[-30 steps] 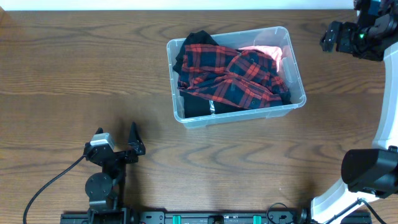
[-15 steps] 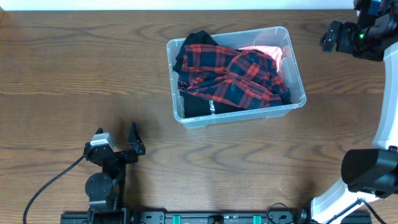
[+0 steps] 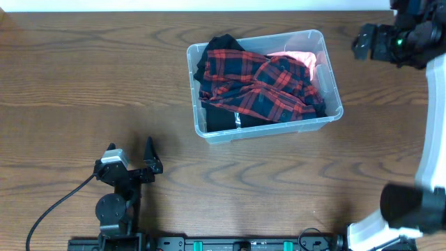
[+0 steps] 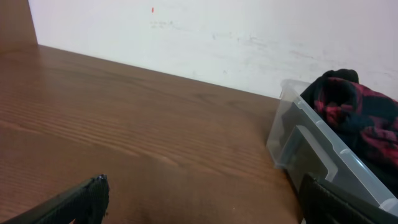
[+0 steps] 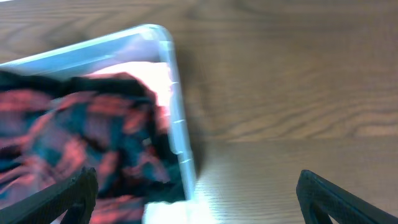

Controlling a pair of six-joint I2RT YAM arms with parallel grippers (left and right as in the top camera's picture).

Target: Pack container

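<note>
The left pincer (image 3: 129,147) stands wide and empty by the near edge of the counter (image 3: 63,90), left of centre. The right pincer (image 3: 361,42), also wide and empty, hangs at the far right corner, apart from the container (image 3: 266,131). The container sits near the far edge, right of centre. It is filled with a red-and-black plaid cloth (image 3: 259,85) over black fabric (image 3: 221,120), with pink fabric (image 3: 301,60) at its far right end.
</note>
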